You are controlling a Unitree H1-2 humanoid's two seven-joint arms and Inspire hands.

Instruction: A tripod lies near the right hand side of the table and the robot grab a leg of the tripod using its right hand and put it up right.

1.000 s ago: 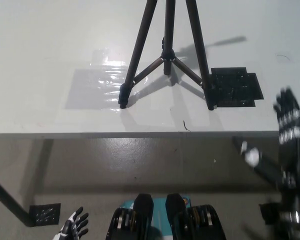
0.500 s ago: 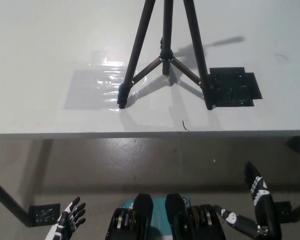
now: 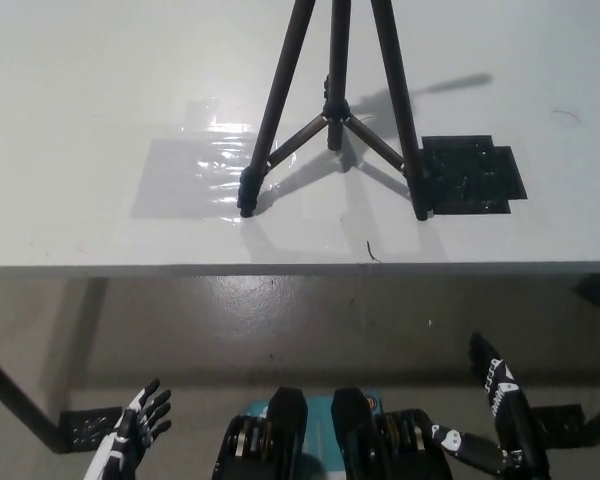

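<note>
A black tripod (image 3: 332,110) stands upright on the white table (image 3: 100,240), its legs spread; two feet rest near the front, one at the left on a shiny clear patch, one at the right beside a black mat. Nothing holds it. My black right hand (image 3: 498,395) hangs below the table's front edge at the lower right, fingers straight and close together, empty. My white left hand (image 3: 140,425) rests at the lower left over the floor, fingers spread, empty.
A black square mat (image 3: 470,175) lies on the table right of the tripod. A shiny clear film patch (image 3: 195,170) lies to its left. The table's front edge (image 3: 280,268) crosses the picture; a dark table leg (image 3: 15,395) slants at the lower left.
My right hand has dropped from beside the table's right front edge to below it, near my body. The tripod has stayed upright and still.
</note>
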